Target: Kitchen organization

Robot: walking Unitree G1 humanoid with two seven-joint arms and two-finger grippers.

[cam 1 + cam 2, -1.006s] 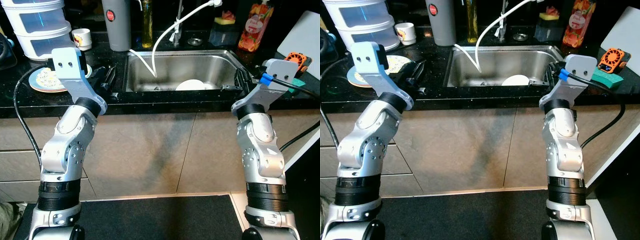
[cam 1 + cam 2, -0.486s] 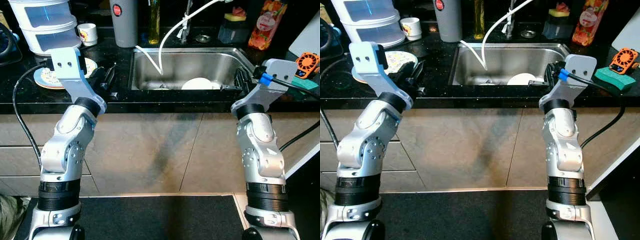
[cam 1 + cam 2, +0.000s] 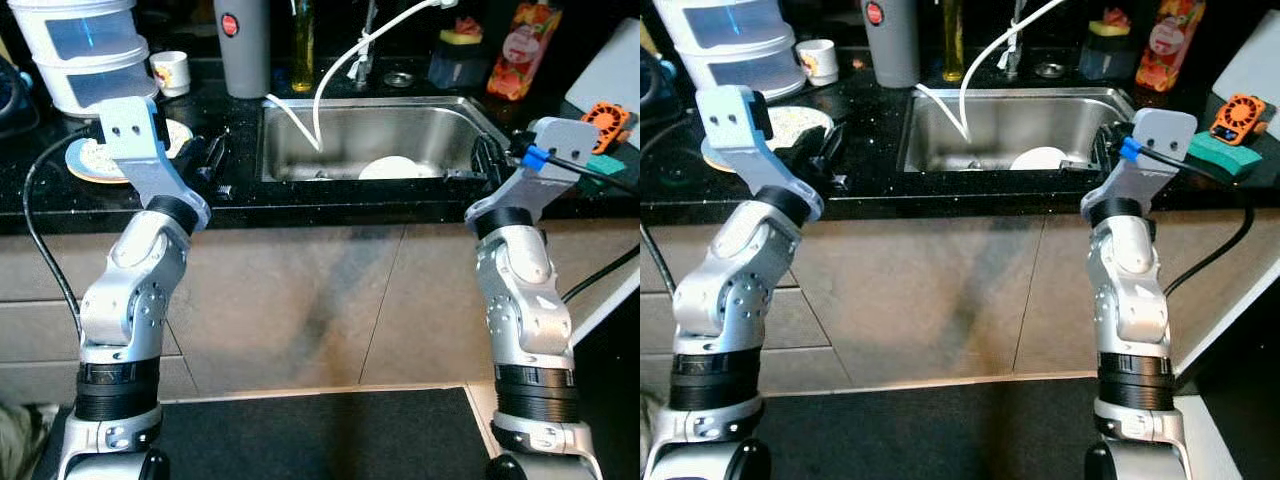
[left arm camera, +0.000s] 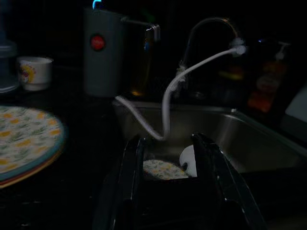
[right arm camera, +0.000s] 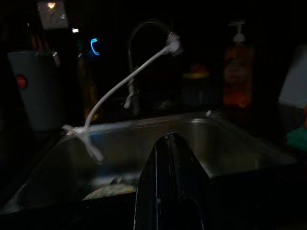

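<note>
Both arms are raised at the front edge of a black counter, either side of a steel sink (image 3: pixel 430 125). My left gripper (image 3: pixel 214 160) rests open and holds nothing, over the counter left of the sink, beside a patterned plate (image 3: pixel 85 160). In the left wrist view its fingers (image 4: pixel 132 167) frame a patterned dish (image 4: pixel 162 169) and a white dish (image 4: pixel 188 160) in the basin. A white plate (image 3: pixel 388 167) lies in the sink. My right gripper (image 3: pixel 486 160) sits at the sink's right rim, its fingers (image 5: pixel 169 158) pressed together with nothing between them.
A faucet with a white hose (image 3: pixel 335 60) hangs over the basin. Along the back stand white stacked containers (image 3: pixel 85 50), a mug (image 3: pixel 170 72), a grey canister (image 3: pixel 240 45), an oil bottle (image 3: pixel 302 40) and an orange soap bottle (image 3: pixel 522 50). A green sponge (image 3: pixel 1218 150) lies right.
The whole picture shifts slightly as the camera moves. Both arms keep the same pose at the counter edge and nothing on the counter has moved.
</note>
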